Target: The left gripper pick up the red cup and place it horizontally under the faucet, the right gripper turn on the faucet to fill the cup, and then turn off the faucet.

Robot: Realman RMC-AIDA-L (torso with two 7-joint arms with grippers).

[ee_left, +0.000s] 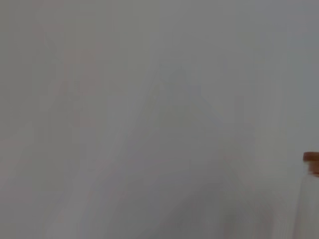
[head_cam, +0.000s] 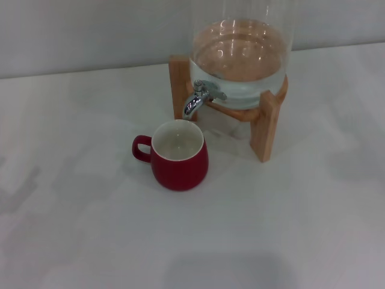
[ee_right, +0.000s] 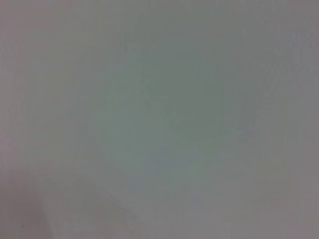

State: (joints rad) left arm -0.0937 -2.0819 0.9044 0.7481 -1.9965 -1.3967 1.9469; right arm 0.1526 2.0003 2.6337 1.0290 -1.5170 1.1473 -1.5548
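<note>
A dark-red cup (head_cam: pixel 179 156) stands upright on the white table, its handle (head_cam: pixel 141 148) turned to the left and its off-white inside showing. Just behind and above its rim is the chrome faucet (head_cam: pixel 197 100), sticking out of a glass dispenser jar (head_cam: pixel 240 60) part full of water. Neither the left gripper nor the right gripper shows in any view. The left wrist view holds only pale surface and a small brown wooden bit (ee_left: pixel 312 158) at the edge. The right wrist view is plain grey.
The jar rests on a wooden stand (head_cam: pixel 264 123) at the back middle of the white table (head_cam: pixel 90 211). A grey wall runs behind it.
</note>
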